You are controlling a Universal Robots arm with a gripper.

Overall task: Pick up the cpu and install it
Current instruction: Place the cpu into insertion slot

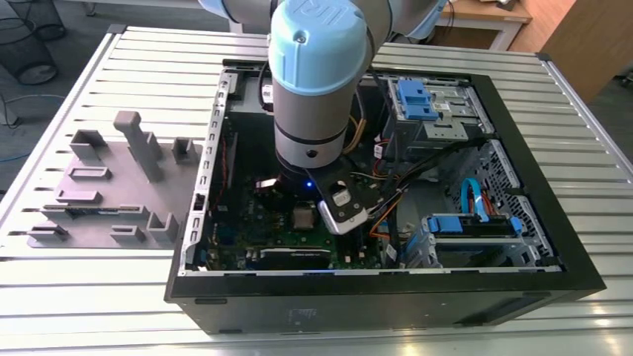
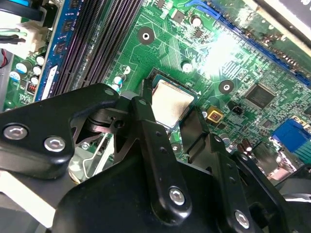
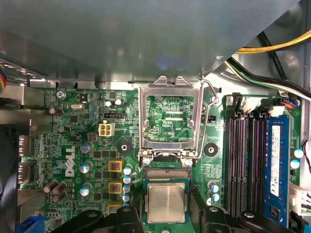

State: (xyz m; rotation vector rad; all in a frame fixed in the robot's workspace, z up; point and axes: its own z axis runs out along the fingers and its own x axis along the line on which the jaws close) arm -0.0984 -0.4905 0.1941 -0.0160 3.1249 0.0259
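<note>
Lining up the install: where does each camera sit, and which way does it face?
Exterior view: off the arm, high, looking down into the open case; the arm reaches in.
First wrist view: on the arm, facing straight down on the motherboard; gripper shows.
Second wrist view: on the arm, slanted past the gripper at the cpu.
Both wrist views share cpu and gripper.

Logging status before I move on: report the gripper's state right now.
Gripper: partly open; it sits right at the cpu, which lies flat beside the open socket frame.
</note>
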